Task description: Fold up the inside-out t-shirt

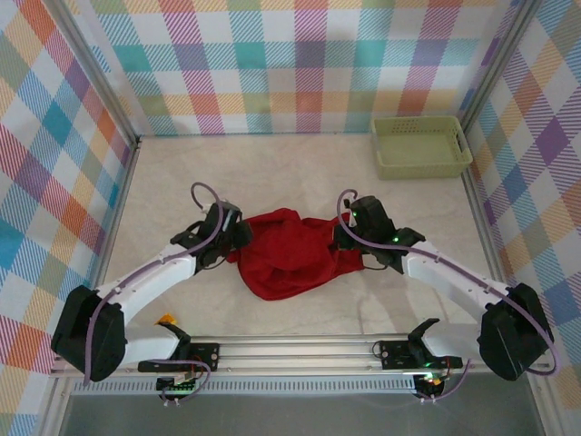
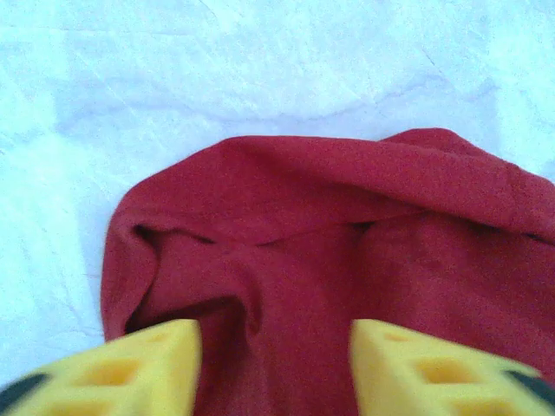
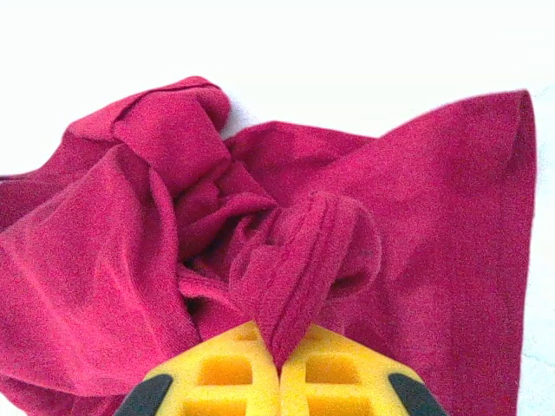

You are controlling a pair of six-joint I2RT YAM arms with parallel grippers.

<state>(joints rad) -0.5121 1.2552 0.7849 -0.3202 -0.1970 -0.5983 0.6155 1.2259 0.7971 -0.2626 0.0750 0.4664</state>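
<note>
i count one deep-red t-shirt (image 1: pixel 289 254), one pale green basket (image 1: pixel 420 145), one tabletop (image 1: pixel 300 168) under them, and two white arms, a left arm (image 1: pixel 154 272) and a right arm (image 1: pixel 454 272), each ending in one pair of jaws.

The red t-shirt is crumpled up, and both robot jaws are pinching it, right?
Not both. The left wrist view shows the left gripper with jaws open over the t-shirt; the right gripper does pinch it, and it is crumpled.

White arms (image 1: pixel 156 272), yellow fingers (image 2: pixel 147 368), purple cables (image 1: pixel 194 193)
</note>
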